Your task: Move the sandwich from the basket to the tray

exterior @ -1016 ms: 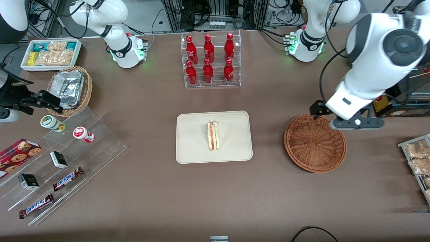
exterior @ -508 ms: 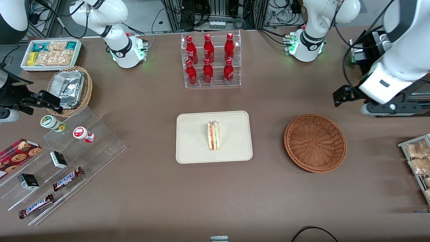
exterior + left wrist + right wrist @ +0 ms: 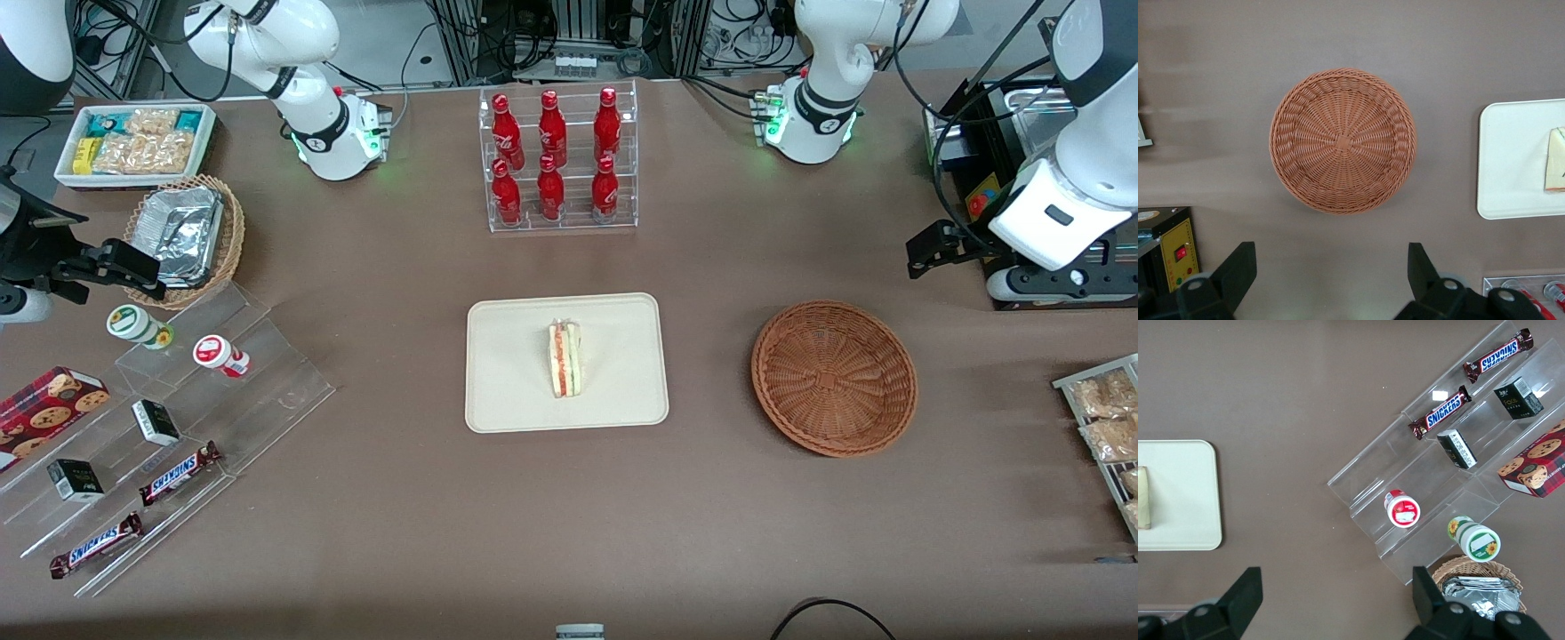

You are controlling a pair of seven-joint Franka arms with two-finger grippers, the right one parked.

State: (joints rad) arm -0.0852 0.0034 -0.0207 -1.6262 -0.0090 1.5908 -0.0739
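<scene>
The sandwich (image 3: pixel 564 358) lies on its side in the middle of the cream tray (image 3: pixel 516 400), with its red and green filling edge showing. The reddish-brown wicker basket (image 3: pixel 834 378) stands empty beside the tray, toward the working arm's end. My left gripper (image 3: pixel 1040 283) hangs high above the table, past the basket toward the working arm's end and a little farther from the front camera. In the left wrist view the gripper (image 3: pixel 1330 250) is open and empty, with the basket (image 3: pixel 1342 140), the tray (image 3: pixel 1511 160) and a corner of the sandwich (image 3: pixel 1555 160) below.
A clear rack of red bottles (image 3: pixel 557 160) stands farther from the front camera than the tray. A black control box (image 3: pixel 978 191) sits close to my gripper. Snack packets (image 3: pixel 1107 427) lie at the working arm's end. Acrylic steps with snacks (image 3: pixel 178 418) stand at the parked arm's end.
My gripper has moved from above the basket's rim out toward the working arm's end of the table, away from the basket. The sandwich, tray and basket have not moved.
</scene>
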